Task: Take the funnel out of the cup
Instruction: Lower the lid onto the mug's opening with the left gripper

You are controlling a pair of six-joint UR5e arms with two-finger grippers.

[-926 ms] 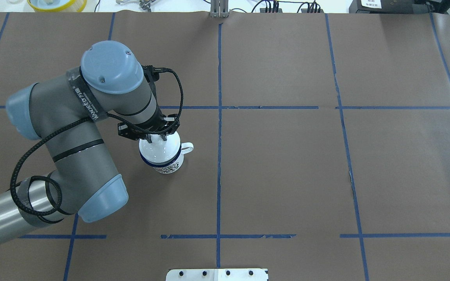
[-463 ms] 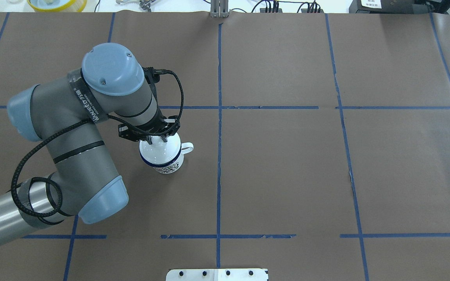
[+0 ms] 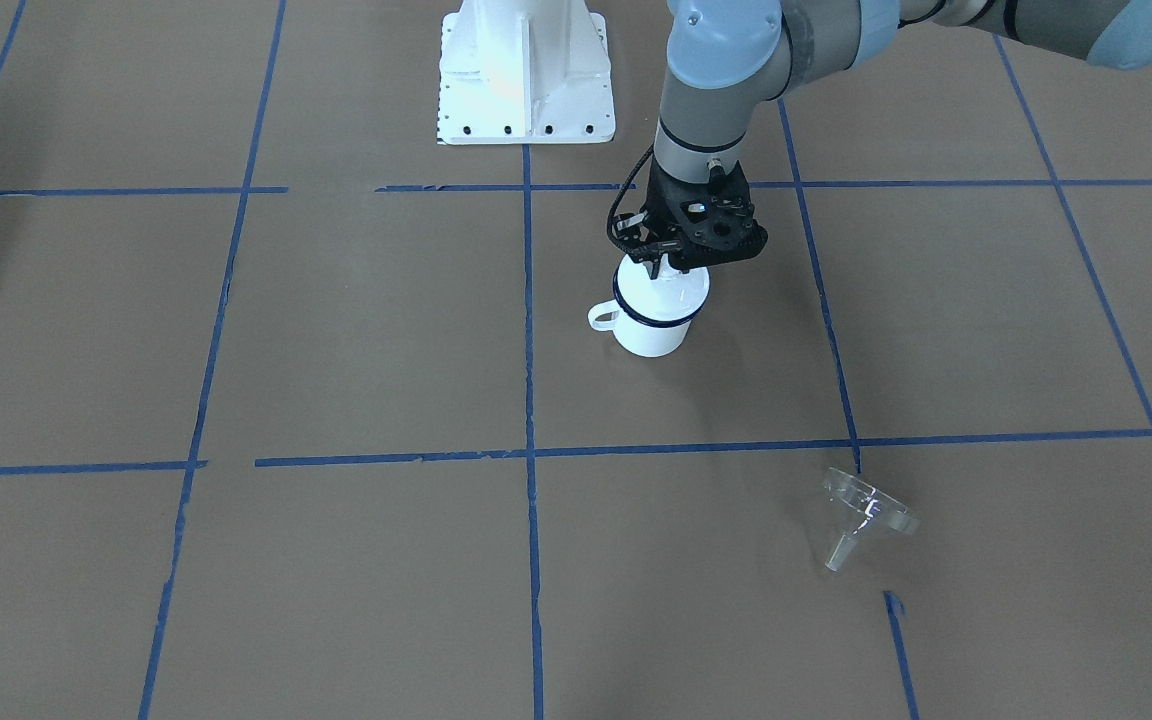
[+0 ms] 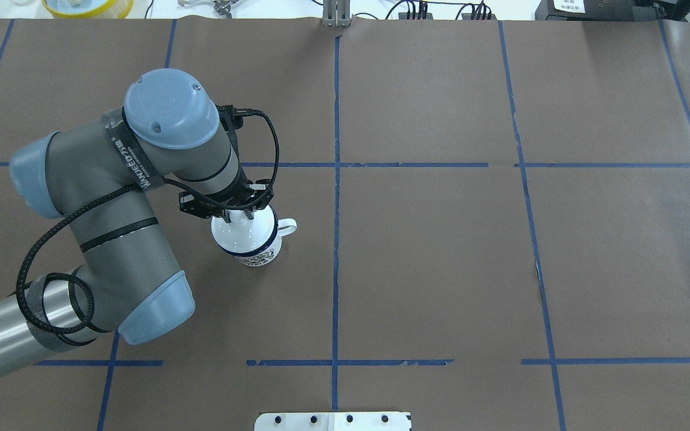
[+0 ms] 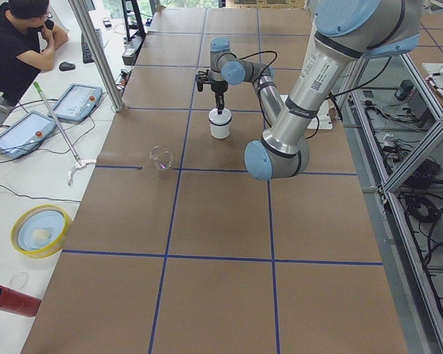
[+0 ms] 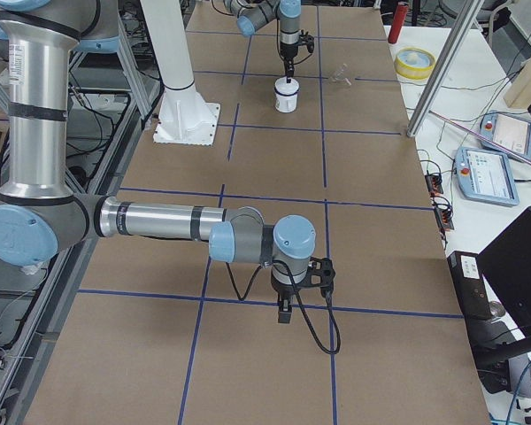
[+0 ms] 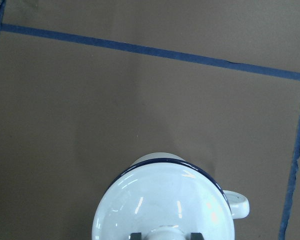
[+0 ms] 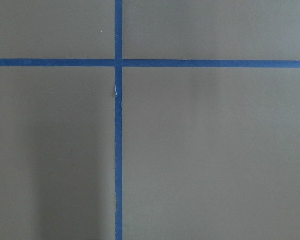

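The cup (image 3: 648,335), a white mug with a dark blue rim, stands upright on the brown table; it also shows in the overhead view (image 4: 256,254). A round white lid with a knob (image 7: 160,205) sits on it. My left gripper (image 3: 671,268) reaches straight down and is shut on the lid's knob, seen between the fingertips (image 7: 136,235) in the wrist view. The clear funnel (image 3: 861,515) lies on its side on the table, well away from the cup, and my left arm hides it in the overhead view. My right gripper (image 6: 283,314) hangs over bare table far from both; I cannot tell its state.
The white robot base plate (image 3: 526,80) stands behind the cup. A yellow dish (image 5: 38,230), a red cylinder (image 5: 7,299) and teach pendants (image 5: 74,102) lie on the side table beyond the far edge. An operator (image 5: 22,37) sits there.
My left arm has shifted slightly to the left and down, and the lid's left edge has moved a little with it. The cup stays in place.
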